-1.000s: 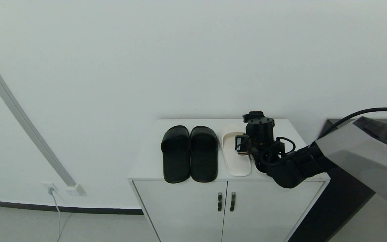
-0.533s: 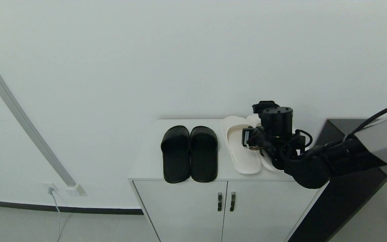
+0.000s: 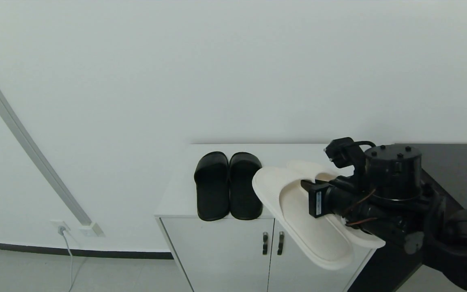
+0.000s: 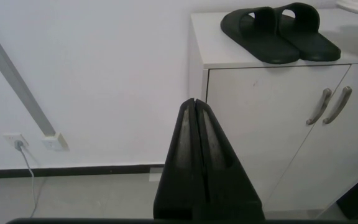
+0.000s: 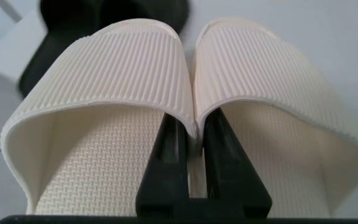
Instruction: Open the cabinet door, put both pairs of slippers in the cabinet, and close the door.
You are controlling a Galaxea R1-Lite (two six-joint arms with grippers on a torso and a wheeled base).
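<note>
1. You see the right gripper (image 5: 192, 140) with one finger inside each of the white slippers (image 3: 296, 207), pinching their adjoining straps together.
2. You find the white slippers held in the air before the cabinet (image 3: 217, 251), overlapping its right door.
3. The black slippers (image 3: 228, 186) lie side by side on the cabinet top.
4. You see both doors shut.
5. The left gripper (image 4: 195, 107) has its fingers pressed together on nothing, well away from the cabinet's left front corner.

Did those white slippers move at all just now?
Yes. The white slippers lifted off the top of the cabinet, toward the camera, and now hang before its front.
</note>
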